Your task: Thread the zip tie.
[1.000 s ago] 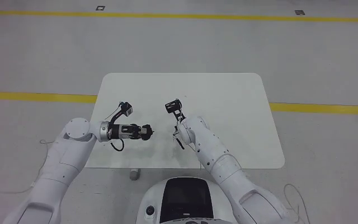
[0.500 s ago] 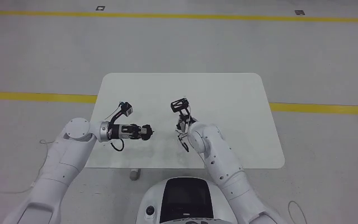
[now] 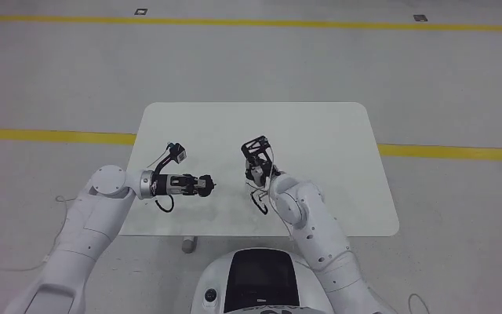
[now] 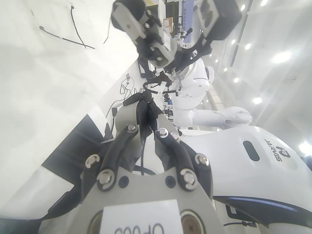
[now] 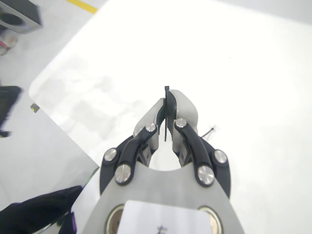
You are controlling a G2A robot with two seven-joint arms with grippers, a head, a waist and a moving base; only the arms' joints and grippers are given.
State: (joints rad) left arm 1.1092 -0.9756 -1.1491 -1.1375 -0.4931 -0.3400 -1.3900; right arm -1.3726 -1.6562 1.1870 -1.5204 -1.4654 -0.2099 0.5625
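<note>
My left gripper [image 3: 210,185] hovers over the near left part of the white table [image 3: 314,133], pointing toward the other arm. In its wrist view it [image 4: 146,98] is shut on a black zip tie [image 4: 144,120] that runs back between the fingers. My right gripper [image 3: 252,174] hangs a short way to the right of it, apart from it. It [image 5: 167,98] is shut on a second black zip tie [image 5: 166,113], whose head pokes out past the tips. The left wrist view shows the right gripper [image 4: 156,49] with a thin tail [image 4: 107,35] hanging from it.
A small loose black zip tie lies on the table just beside the right gripper. The table's far and right parts [image 5: 219,49] are bare. Grey floor with yellow lines [image 3: 70,136] surrounds the table.
The right arm's wrist has shifted a little to the right and turned, with the zip tie still held. The left arm has stayed where it was.
</note>
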